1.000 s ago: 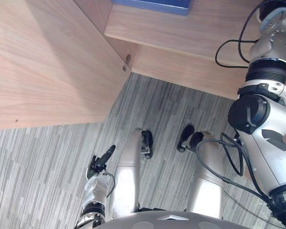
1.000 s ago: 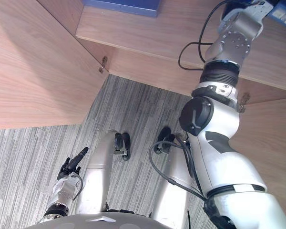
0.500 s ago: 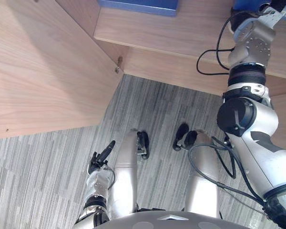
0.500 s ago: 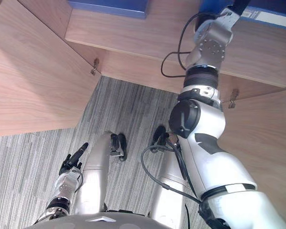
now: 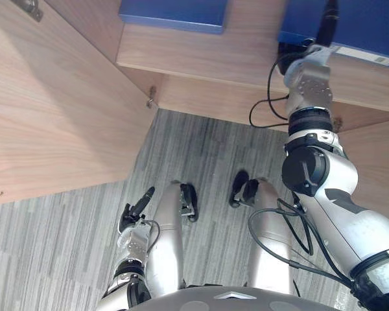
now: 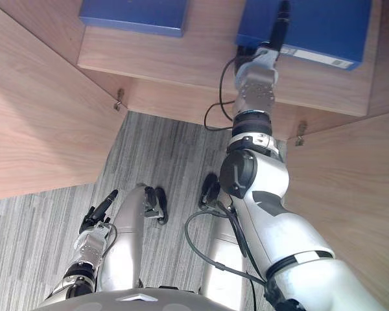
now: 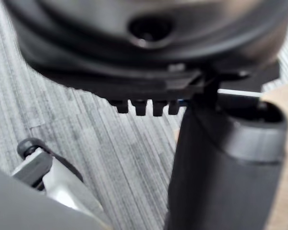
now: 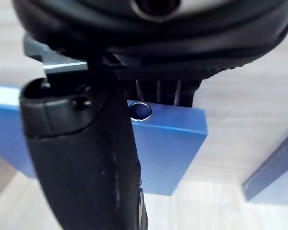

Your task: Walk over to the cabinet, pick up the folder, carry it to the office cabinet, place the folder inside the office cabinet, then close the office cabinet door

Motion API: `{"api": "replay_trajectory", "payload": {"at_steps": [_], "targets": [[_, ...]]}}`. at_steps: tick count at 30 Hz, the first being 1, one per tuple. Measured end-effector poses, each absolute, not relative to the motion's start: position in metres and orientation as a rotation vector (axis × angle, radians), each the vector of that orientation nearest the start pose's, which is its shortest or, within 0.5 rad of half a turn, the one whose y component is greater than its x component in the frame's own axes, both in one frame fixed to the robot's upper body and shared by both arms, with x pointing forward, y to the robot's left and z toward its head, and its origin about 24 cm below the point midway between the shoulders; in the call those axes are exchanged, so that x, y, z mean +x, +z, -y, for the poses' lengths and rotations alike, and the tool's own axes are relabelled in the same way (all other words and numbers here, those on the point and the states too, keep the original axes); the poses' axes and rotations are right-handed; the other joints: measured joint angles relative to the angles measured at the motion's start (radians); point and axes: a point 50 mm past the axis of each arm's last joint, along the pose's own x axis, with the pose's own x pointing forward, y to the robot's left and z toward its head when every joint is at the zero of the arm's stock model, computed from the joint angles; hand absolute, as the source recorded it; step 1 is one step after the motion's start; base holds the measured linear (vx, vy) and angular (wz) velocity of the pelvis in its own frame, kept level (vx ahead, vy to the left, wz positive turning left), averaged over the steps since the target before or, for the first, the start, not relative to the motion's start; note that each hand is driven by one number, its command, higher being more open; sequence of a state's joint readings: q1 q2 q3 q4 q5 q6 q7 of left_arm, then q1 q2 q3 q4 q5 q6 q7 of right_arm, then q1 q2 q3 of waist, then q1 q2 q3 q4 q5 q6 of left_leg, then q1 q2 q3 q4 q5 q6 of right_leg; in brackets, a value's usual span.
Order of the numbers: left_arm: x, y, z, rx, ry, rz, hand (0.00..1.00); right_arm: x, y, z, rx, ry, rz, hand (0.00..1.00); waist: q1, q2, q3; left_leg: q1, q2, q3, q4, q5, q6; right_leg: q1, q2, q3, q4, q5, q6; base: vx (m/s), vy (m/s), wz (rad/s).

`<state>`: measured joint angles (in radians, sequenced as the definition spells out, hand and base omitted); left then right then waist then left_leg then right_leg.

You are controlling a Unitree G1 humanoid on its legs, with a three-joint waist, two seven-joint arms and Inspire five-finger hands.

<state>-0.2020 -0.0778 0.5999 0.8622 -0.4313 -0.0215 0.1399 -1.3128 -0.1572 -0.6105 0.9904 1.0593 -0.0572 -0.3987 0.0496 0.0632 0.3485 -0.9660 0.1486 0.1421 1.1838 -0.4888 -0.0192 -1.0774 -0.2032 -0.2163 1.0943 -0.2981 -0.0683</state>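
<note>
At the left of the head views an open wooden cabinet door (image 5: 58, 110) slants across the frame, with a small metal hinge (image 5: 152, 98) at its inner corner. Below it, at the lower left, the left hand (image 5: 135, 210) hangs over the grey striped carpet (image 5: 52, 246). Its fingers are loosely extended and apart, and it holds nothing.

At the top centre a wooden shelf (image 5: 233, 55) runs across the open cabinet. The other folder (image 5: 172, 13), also blue, lies flat on the shelf towards its left end.

At the upper right the folder (image 6: 318, 26) lies on the same shelf, well apart from the other one, with a pale label strip along its near edge. The right hand (image 6: 281, 26) reaches up to it from the lower right. In the right wrist view the thumb (image 8: 86, 163) lies over the folder's top face, beside a metal ring (image 8: 141, 111) set in its spine. The fingers (image 8: 158, 91) pass behind its edge, but the hand is open and does not clamp the folder.

At the right edge stands a second open wooden door (image 6: 350, 194).
</note>
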Motion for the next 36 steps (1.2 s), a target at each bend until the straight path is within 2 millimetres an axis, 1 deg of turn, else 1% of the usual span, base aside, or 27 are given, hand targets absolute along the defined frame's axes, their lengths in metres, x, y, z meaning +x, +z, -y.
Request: {"api": "replay_trajectory", "payload": {"at_steps": [1,4,5,6,7,8,9,12,15,18,22,24,27,28,29,32,36], "targets": [[0.207,-0.108,-0.207,-0.715,0.723,-0.613,1.00,0.425,0.240,0.180,1.390,-0.300,0.078,1.00,-0.001,-0.004,-0.002,0.000,0.001,0.000,-0.001,0.000,0.000,0.000,0.001,0.000,-0.001,0.001,-0.001,-0.03,-0.009,-0.12],[0.208,-0.107,-0.208,-0.719,0.705,-0.600,1.00,0.427,0.237,0.183,1.093,-0.286,0.056,1.00,-0.007,-0.008,-0.004,0.000,0.001,0.000,0.000,0.000,0.000,0.002,0.002,-0.001,-0.004,0.004,0.000,0.00,0.000,0.00],[0.208,-0.107,-0.209,-0.723,0.704,-0.598,1.00,0.427,0.237,0.183,1.036,-0.279,0.055,1.00,-0.008,-0.008,-0.004,0.000,0.002,0.000,0.000,0.000,0.000,0.003,0.002,-0.001,-0.005,0.004,0.000,-0.04,0.008,0.00],[0.208,-0.107,-0.209,-0.730,0.698,-0.593,1.00,0.428,0.240,0.185,0.874,-0.259,0.055,1.00,-0.010,-0.008,-0.004,0.000,0.002,0.000,0.001,0.000,0.000,0.004,0.002,-0.002,-0.007,0.006,0.001,-0.04,0.007,0.00],[0.208,-0.107,-0.209,-0.732,0.692,-0.591,1.00,0.428,0.241,0.186,0.780,-0.245,0.055,1.00,-0.011,-0.007,-0.004,0.000,0.002,0.000,0.002,0.000,0.000,0.004,0.002,-0.002,-0.007,0.007,0.001,-0.05,0.006,-0.01],[0.208,-0.107,-0.209,-0.733,0.689,-0.590,1.00,0.428,0.242,0.186,0.728,-0.235,0.057,1.00,-0.011,-0.007,-0.004,0.000,0.002,0.000,0.002,0.000,0.000,0.005,0.002,-0.002,-0.008,0.008,0.001,-0.05,0.003,-0.01],[0.207,-0.108,-0.210,-0.742,0.685,-0.587,1.00,0.428,0.243,0.187,0.614,-0.230,0.048,1.00,-0.011,-0.007,-0.004,0.000,0.002,0.000,0.002,0.000,0.000,0.006,0.002,-0.002,-0.010,0.009,0.002,-0.05,0.002,-0.01],[0.204,-0.109,-0.211,-0.747,0.679,-0.584,1.00,0.428,0.242,0.189,0.458,-0.226,0.036,1.00,-0.011,-0.007,-0.004,0.000,0.005,0.000,0.002,0.000,0.000,0.006,0.007,-0.002,-0.017,0.014,0.005,-0.06,0.002,-0.04],[0.201,-0.110,-0.213,-0.748,0.669,-0.580,1.00,0.428,0.242,0.190,0.407,-0.210,0.031,1.00,-0.014,-0.007,-0.004,-0.001,0.006,0.000,0.003,0.000,0.000,0.006,0.008,-0.002,-0.018,0.016,0.003,-0.05,-0.001,-0.02],[0.199,-0.110,-0.218,-0.723,0.655,-0.580,1.00,0.428,0.241,0.191,0.317,-0.169,0.033,1.00,-0.014,-0.007,-0.004,-0.002,0.014,0.002,0.002,0.000,0.000,0.006,0.016,-0.002,-0.025,0.023,-0.001,-0.05,-0.009,-0.07],[0.200,-0.109,-0.222,-0.724,0.632,-0.572,1.00,0.427,0.238,0.199,0.178,-0.115,0.035,1.00,-0.013,-0.007,-0.005,-0.002,0.018,0.004,0.002,0.000,0.001,0.005,0.018,-0.004,-0.026,0.023,0.000,-0.05,-0.012,-0.03],[0.201,-0.108,-0.224,-0.721,0.620,-0.563,1.00,0.425,0.243,0.208,0.040,-0.082,0.040,1.00,-0.004,-0.006,-0.005,-0.003,0.019,0.004,0.002,0.001,0.001,0.003,0.018,-0.005,-0.026,0.023,-0.001,-0.05,-0.014,0.00],[0.200,-0.106,-0.231,-0.703,0.609,-0.557,1.00,0.423,0.247,0.216,-0.103,-0.051,0.037,1.00,0.003,-0.006,-0.005,-0.005,0.019,0.003,0.001,0.001,0.002,0.003,0.018,-0.007,-0.026,0.025,-0.006,-0.04,-0.012,0.01],[0.200,-0.106,-0.232,-0.695,0.605,-0.559,1.00,0.423,0.248,0.217,-0.122,-0.043,0.037,1.00,0.003,-0.006,-0.005,-0.005,0.019,0.003,0.001,0.001,0.002,0.003,0.018,-0.007,-0.026,0.025,-0.006,-0.04,-0.003,0.00],[0.200,-0.105,-0.238,-0.665,0.586,-0.565,1.00,0.422,0.250,0.220,-0.189,-0.020,0.036,1.00,0.004,-0.005,-0.006,-0.005,0.019,0.003,0.001,0.001,0.002,0.003,0.017,-0.007,-0.026,0.025,-0.006,-0.03,-0.001,0.00],[0.201,-0.103,-0.243,-0.656,0.575,-0.552,1.00,0.421,0.252,0.221,-0.321,0.007,0.042,1.00,0.006,-0.004,-0.006,-0.005,0.019,0.003,0.001,0.001,0.002,0.003,0.017,-0.007,-0.026,0.025,-0.006,-0.04,-0.002,0.00],[0.202,-0.101,-0.247,-0.645,0.559,-0.543,1.00,0.416,0.251,0.226,-0.526,0.040,0.064,1.00,0.020,-0.001,-0.008,-0.004,0.018,0.003,-0.001,0.001,0.002,0.004,0.017,-0.007,-0.027,0.025,-0.006,-0.02,-0.003,0.00]]}}
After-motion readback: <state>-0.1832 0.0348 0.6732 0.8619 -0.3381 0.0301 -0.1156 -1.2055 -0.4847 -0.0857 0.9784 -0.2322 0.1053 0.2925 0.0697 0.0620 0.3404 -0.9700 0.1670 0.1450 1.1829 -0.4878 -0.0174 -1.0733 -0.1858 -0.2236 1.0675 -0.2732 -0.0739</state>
